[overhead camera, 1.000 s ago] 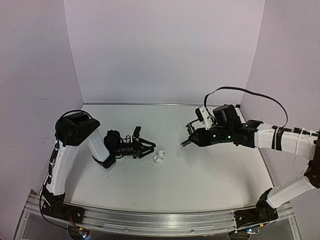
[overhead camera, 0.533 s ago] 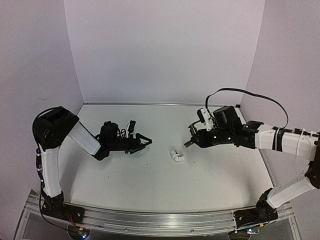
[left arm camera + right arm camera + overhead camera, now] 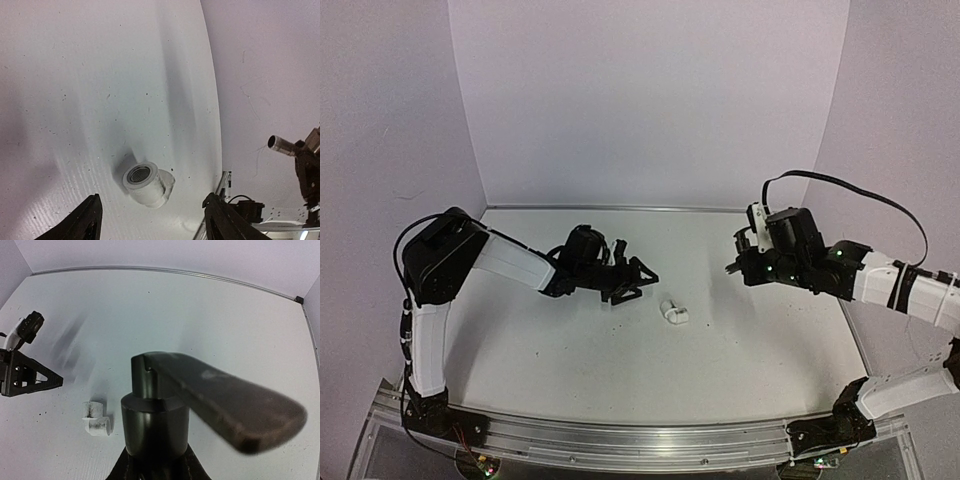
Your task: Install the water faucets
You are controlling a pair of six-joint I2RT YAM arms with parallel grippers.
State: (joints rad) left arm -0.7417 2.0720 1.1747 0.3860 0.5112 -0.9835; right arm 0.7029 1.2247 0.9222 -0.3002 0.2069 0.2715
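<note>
The white fitting [image 3: 673, 313] lies on the table between the arms; in the left wrist view the fitting [image 3: 145, 182] shows a threaded opening facing the camera. My left gripper [image 3: 638, 279] is open just left of it, and in its wrist view the gripper [image 3: 155, 222] has the fitting lying ahead between the spread fingers, untouched. My right gripper [image 3: 733, 268] hovers to the right, shut on the black faucet piece [image 3: 159, 412], whose long lever [image 3: 230, 405] juts right. The right wrist view also shows the fitting [image 3: 96, 419] and the left gripper [image 3: 30, 377].
The white table [image 3: 620, 370] is enclosed by pale walls at the back and both sides. The right arm's black cable [image 3: 860, 195] loops above its wrist. A metal rail [image 3: 620, 445] runs along the near edge.
The left arm has reached right toward the white fitting with its jaws spread wider. The fitting shifted right a second ago and now rests. The right gripper drew back right with the faucet piece.
</note>
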